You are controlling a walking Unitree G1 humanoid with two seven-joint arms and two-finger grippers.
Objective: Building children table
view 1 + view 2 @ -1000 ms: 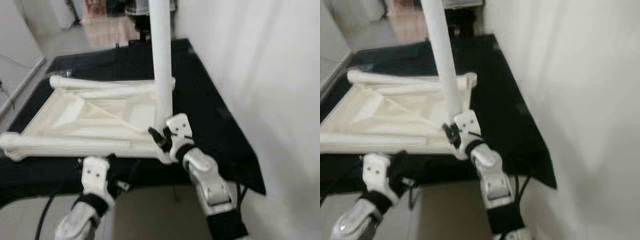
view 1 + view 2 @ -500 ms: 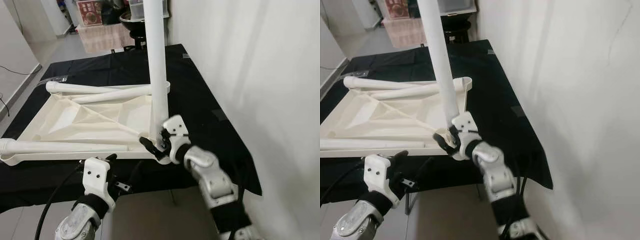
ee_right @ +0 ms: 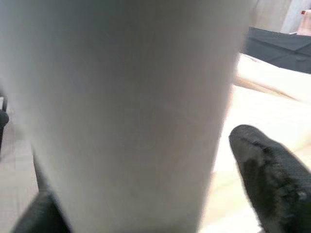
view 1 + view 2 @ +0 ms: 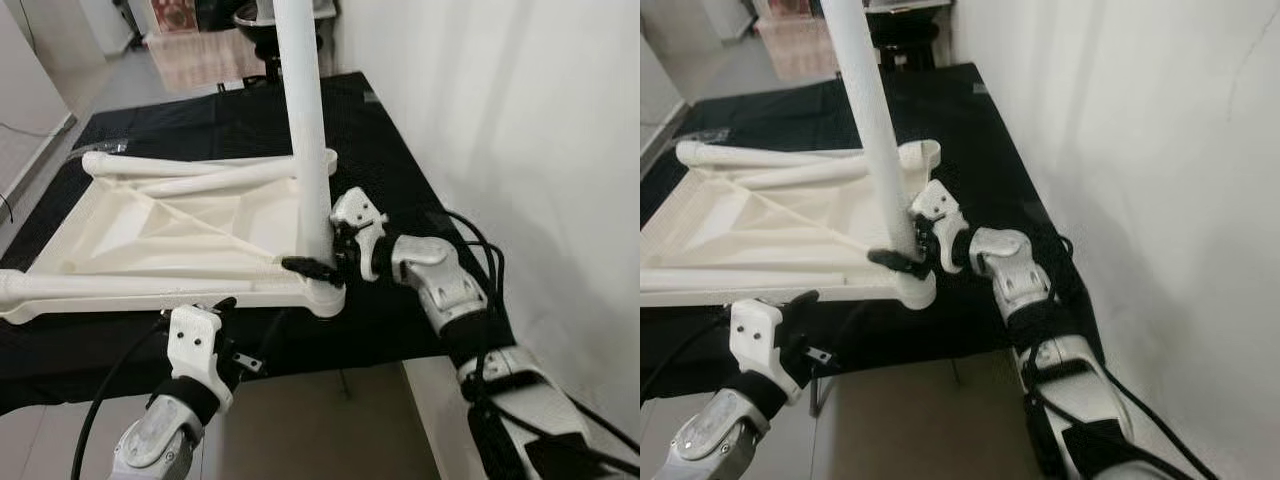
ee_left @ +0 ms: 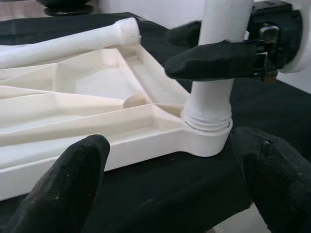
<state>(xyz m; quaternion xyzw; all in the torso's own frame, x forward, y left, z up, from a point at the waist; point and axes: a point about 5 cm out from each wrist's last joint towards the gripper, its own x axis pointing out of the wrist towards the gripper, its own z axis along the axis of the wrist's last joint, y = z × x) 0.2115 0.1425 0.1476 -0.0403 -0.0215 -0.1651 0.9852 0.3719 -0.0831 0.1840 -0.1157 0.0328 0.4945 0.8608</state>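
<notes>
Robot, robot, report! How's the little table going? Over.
Right gripper open around upright white plastic leg, seated in overturned cream tabletop. Left gripper open nearby.

Head stereo pair looks forward and down from above the worktop [image 4: 400,190], both eyes sharing the inverted tabletop [image 4: 190,235] and its upright leg [image 4: 305,130]. Left wrist camera sits low at the worktop edge, facing the leg socket [image 5: 206,128]. Right wrist camera is pressed very close against the same leg [image 3: 131,111].

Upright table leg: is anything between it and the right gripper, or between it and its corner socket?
Nothing visible. The right gripper has its black fingers open around the upright table leg just above its base, which already sits in the corner socket of the upturned tabletop. The left gripper waits open below the table edge.
</notes>
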